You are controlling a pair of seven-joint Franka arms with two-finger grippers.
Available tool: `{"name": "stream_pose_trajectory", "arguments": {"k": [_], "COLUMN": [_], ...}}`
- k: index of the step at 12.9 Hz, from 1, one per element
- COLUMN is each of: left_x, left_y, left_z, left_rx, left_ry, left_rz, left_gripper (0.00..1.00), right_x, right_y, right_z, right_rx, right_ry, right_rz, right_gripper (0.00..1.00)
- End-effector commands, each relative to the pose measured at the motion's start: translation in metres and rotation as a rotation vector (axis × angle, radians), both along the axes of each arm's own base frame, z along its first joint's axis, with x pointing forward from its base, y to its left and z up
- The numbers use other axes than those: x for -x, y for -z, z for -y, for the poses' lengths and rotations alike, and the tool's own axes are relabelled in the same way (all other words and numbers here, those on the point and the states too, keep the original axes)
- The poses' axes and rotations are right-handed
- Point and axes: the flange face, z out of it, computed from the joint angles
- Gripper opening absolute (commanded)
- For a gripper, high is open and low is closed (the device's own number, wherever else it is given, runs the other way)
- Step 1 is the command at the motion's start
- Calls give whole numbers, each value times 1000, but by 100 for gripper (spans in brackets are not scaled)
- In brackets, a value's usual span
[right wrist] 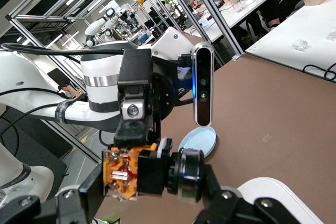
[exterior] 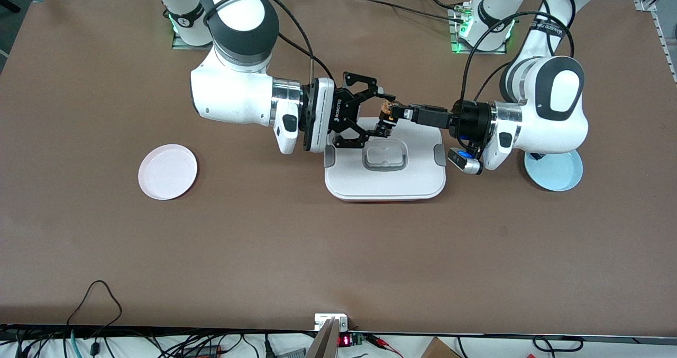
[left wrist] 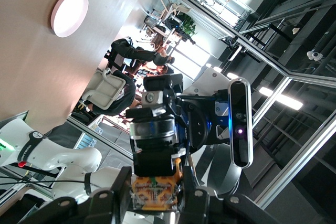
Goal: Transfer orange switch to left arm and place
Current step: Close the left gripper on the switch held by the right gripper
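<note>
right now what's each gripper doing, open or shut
Left gripper: shut on the orange switch, over the box.
Right gripper: shut, fingers gripping either side of the switch.

The front camera looked down from high across the brown tabletop (exterior: 338, 252), facing both bases at the frame's top. Each wrist camera sat close, sighting along its own hand at the opposite arm; all three shared the small orange-capped switch (exterior: 387, 112) (left wrist: 153, 192) (right wrist: 122, 174).
</note>
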Motion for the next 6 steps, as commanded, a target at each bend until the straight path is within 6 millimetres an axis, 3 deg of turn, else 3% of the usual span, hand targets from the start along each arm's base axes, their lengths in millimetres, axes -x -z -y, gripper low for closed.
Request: {"name": "stream_pose_trajectory", "arguments": {"k": [1,4,6], "left_x": [-3,-6,-9], "left_y": [-11,-18,-26], "left_z": [3,1,-2], "left_rx": [25,20,-39], "left_ry": [-4,-4,28], "left_rz": [38,54,97], "left_gripper": [27,27,27], "right_x": [-4,-11,-29], "right_y": [-3,-2,-16], "right_z": [-1,9,29], "right_rx": [-20,-21,-33], "right_ry": [16,27,55], "right_rz": [-9,-11,20], "right_gripper": [100,100,100]}}
